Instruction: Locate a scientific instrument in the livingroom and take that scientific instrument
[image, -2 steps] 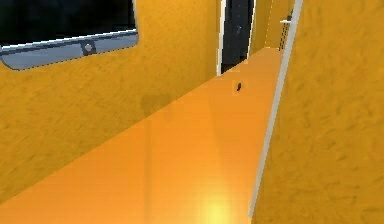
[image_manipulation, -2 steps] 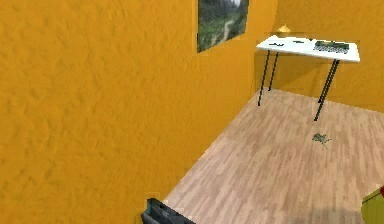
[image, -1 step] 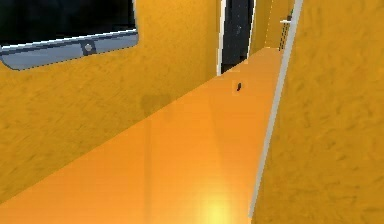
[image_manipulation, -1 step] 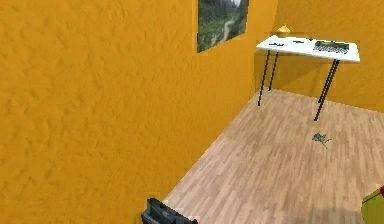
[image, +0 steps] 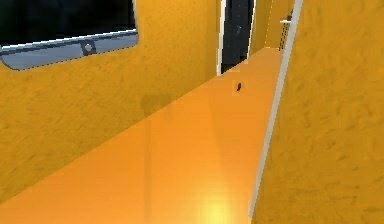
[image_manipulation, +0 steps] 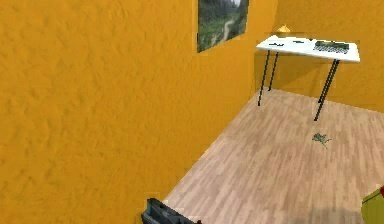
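A white table (image_manipulation: 300, 47) on thin black legs stands far off at the arm side view's upper right. On it lie a flat dark slab (image_manipulation: 331, 46), a small orange thing (image_manipulation: 284, 30) and a few small dark bits too small to name. None has a shape I can call a scientific instrument. At the arm side view's bottom edge, left of the middle, pokes up a dark grey body that looks like my gripper (image_manipulation: 166, 212). Its far end is cut off, so I cannot tell whether it holds anything.
Orange walls close in on both sides of a narrow orange passage (image: 200, 140) leading to a dark doorway (image: 236, 35). A small dark spot (image: 240, 87) lies on its floor. A grey-framed dark screen (image: 65, 30) hangs at upper left. A picture (image_manipulation: 220, 20) hangs above wood flooring, where a small grey-green thing (image_manipulation: 321, 138) lies.
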